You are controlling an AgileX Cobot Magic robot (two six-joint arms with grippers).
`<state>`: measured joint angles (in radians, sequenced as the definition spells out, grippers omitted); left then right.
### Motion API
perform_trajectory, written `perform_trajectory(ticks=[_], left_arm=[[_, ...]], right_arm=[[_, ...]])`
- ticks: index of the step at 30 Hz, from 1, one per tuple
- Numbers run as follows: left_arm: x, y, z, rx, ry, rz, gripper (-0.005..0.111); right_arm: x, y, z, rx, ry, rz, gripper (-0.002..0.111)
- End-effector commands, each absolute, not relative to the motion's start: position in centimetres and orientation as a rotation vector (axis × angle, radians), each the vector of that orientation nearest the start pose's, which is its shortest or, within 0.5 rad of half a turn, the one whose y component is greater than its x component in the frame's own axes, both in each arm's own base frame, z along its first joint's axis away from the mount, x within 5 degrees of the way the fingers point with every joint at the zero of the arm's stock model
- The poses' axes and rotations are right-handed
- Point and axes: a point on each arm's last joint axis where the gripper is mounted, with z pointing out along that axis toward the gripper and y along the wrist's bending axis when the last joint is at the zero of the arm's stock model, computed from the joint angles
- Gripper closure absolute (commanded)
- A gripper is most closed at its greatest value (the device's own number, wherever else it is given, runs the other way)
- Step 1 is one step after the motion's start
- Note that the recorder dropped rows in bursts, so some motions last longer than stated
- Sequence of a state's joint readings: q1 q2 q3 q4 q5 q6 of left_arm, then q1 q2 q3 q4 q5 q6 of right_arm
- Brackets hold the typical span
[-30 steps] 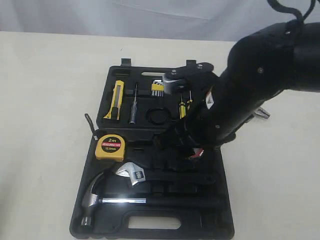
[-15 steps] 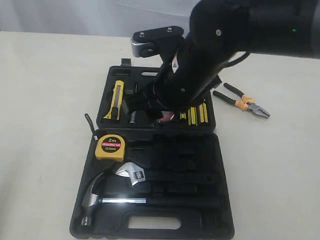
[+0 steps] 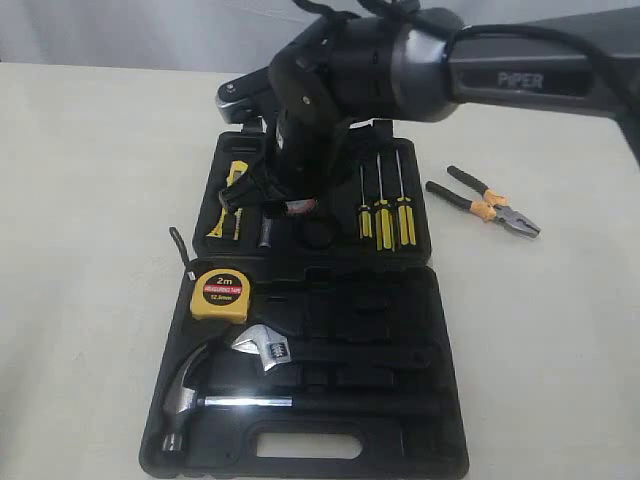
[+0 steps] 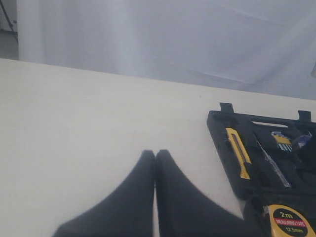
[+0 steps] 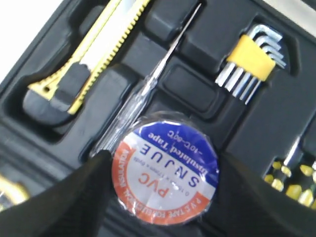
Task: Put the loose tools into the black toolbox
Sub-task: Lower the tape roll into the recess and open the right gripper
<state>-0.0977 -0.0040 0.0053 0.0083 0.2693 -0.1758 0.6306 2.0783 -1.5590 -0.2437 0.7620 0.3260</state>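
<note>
Lab-like test setup: beige table (image 3: 90, 200) (white curtain backdrop (image 4: 148, 34)).

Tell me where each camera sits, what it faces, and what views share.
Exterior: raised, handle end, looking down on the open black toolbox; right arm reaches across.
Left wrist: low over the table, facing the toolbox's corner; shut left gripper in foreground.
Right wrist: close above the toolbox, facing the tape roll in the right gripper.
Shared: utility knife.

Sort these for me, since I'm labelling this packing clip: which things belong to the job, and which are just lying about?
Job: black toolbox; PVC tape roll, held by the right gripper; pliers, out on the table; utility knife and tape measure, already in the toolbox.
Just there: claw hammer, adjustable wrench, three screwdrivers, hex keys, all in the toolbox.
</note>
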Motion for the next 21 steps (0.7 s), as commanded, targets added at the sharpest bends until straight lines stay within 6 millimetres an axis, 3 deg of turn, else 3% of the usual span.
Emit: perform_trajectory(ticks=[1, 9, 21], left_arm=[[5.5, -0.6, 18.9, -0.063, 1.759, -0.203, 0.107], [5.5, -0.6, 18.9, -0.063, 1.759, -0.203, 0.107], [5.5, -0.6, 18.9, -0.063, 1.759, -0.203, 0.107]], right_arm=[[37.5, 25.1, 17.1, -0.589, 2.653, -0.038, 0.089], [38.3, 23.2, 16.5, -0.504, 2.72, -0.068, 0.089], [37.6, 23.1, 13.9, -0.538, 2.804, -0.074, 0.089]])
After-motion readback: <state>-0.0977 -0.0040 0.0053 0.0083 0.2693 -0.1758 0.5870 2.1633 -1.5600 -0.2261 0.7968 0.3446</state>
